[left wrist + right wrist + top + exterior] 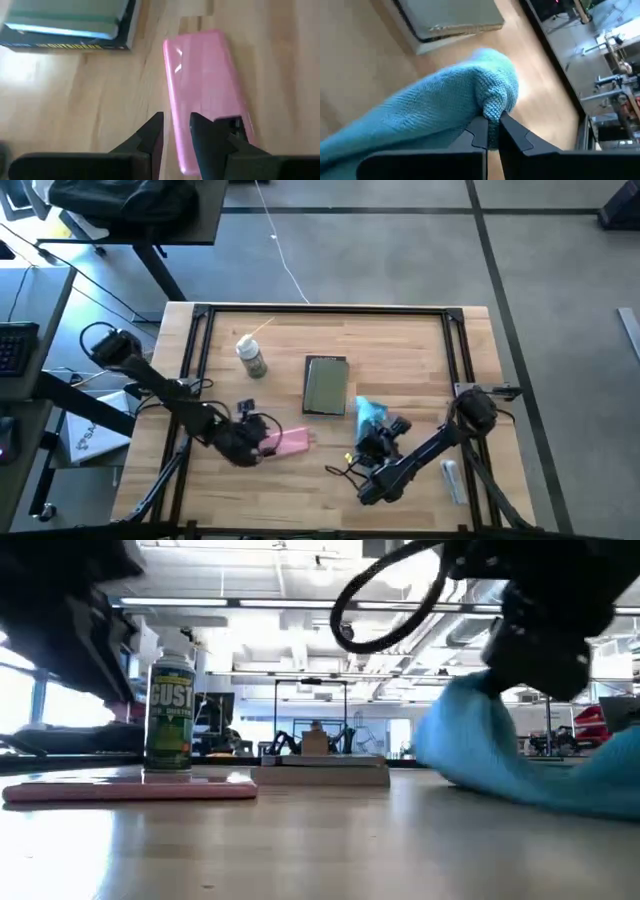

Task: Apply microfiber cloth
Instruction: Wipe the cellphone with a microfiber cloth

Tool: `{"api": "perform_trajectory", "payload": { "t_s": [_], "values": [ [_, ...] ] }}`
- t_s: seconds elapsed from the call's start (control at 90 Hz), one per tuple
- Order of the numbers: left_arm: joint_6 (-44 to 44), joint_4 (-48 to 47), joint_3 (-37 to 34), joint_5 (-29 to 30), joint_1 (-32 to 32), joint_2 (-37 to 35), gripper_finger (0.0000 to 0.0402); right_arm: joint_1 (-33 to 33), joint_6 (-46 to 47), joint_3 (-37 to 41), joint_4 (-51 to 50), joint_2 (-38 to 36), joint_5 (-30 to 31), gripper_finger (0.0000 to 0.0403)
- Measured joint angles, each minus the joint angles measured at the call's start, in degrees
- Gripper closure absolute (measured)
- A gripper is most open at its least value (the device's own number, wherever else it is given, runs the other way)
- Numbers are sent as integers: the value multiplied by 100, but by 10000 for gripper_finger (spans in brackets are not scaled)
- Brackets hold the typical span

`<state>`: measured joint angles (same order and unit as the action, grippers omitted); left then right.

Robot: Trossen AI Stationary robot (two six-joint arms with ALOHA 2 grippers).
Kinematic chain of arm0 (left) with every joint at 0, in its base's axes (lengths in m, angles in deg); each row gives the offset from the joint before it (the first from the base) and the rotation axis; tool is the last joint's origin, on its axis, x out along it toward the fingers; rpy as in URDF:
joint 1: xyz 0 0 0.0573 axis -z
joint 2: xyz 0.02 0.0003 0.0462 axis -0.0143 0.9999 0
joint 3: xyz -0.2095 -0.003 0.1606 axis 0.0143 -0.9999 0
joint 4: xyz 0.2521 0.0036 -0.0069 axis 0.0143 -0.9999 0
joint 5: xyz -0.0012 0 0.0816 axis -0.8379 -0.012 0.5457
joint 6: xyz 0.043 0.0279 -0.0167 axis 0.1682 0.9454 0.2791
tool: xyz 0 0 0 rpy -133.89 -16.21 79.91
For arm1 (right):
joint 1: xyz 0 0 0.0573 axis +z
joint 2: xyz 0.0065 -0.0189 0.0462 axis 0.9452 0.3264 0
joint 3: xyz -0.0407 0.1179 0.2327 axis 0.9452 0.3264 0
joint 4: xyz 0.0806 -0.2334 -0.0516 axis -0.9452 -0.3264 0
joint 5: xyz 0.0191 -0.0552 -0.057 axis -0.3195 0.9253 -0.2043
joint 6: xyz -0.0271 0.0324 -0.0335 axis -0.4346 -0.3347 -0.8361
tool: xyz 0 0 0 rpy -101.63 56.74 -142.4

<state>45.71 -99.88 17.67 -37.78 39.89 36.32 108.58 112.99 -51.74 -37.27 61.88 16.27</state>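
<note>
microfiber cloth (368, 413), small soft turquoise fabric, is lying in the high view just beside the grey-green notebook (326, 385), and i'm holding it with the right gripper (376, 430). the left gripper (262, 438) is waiting by the flat pink phone (288, 442).

in the low view the cloth (510, 755) is draping onto the wooden table (320, 840), so i'd be lifting before sliding.

the left wrist view is showing narrow, empty fingers.

the right wrist view is showing fingers pinching a fold; i'd be keeping that pinch while carrying it over the screen.
</note>
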Motion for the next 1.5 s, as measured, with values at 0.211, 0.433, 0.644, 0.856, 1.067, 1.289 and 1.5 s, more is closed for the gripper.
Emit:
{"api": "perform_trajectory", "payload": {
  "t_s": [0.211,0.433,0.644,0.856,1.067,1.289,1.5],
  "values": [
    [-667,-791,7,217,658,-670,324,92,249,799,33,-251,-752,403],
    [-1269,-814,-177,639,1084,-687,324,366,536,1662,566,-966,-1366,400],
    [-1543,265,-792,997,984,-669,324,340,254,2173,1512,-2214,-1814,349],
    [-1140,1390,-1310,942,742,-665,324,-159,-283,2505,1545,-3074,-3097,255],
    [-1109,1582,-1405,739,595,-513,324,-730,-1465,2554,2382,-3178,-2891,163],
    [-1118,1637,-1408,685,594,-289,324,-1222,-3305,2555,4557,-2911,-2164,131],
    [-1158,1720,-1405,595,594,50,324,-1357,-5220,2549,6792,-2315,-2156,140]
  ]
}}
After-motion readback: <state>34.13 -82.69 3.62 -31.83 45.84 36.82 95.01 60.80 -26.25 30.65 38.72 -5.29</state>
